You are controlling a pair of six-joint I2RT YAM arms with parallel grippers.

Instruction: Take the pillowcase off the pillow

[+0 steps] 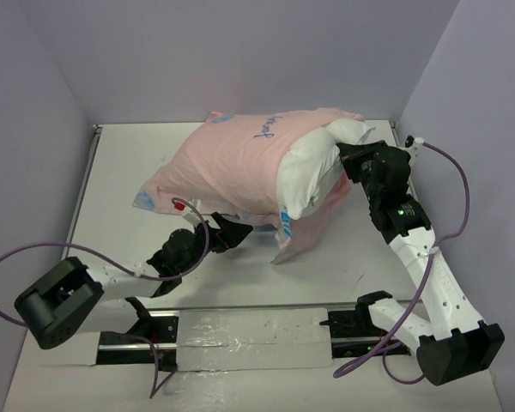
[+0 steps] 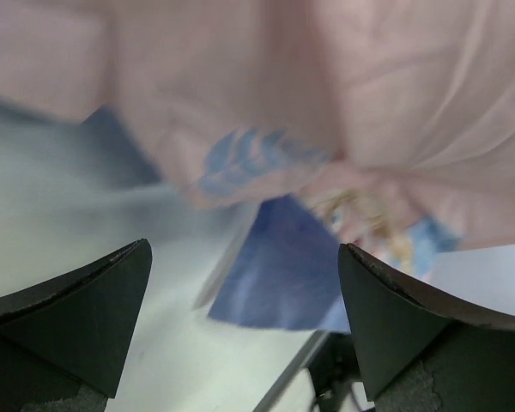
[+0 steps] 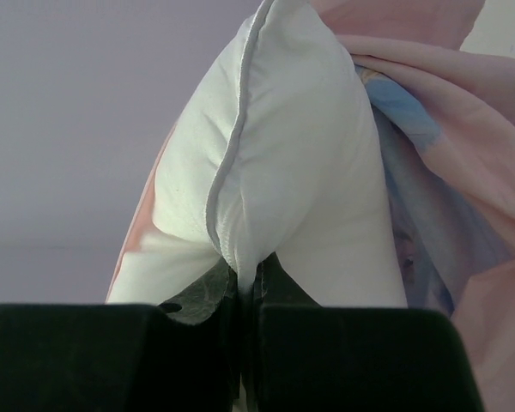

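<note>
Mid-strip: the pillow (image 1: 313,167) sits near the table's (image 1: 120,180) far edge, its right end bared from the pillowcase (image 1: 232,159). The right gripper (image 3: 247,276) pinches that white corner. The left gripper (image 2: 245,287) gapes wide at the near hem, which it likely must seize and pull.

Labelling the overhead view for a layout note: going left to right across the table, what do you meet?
The pillowcase → bare end of the pillow → right claw, shut on the pillow's corner. The open left claw overlaps the pillowcase's span, so it is left out.
</note>
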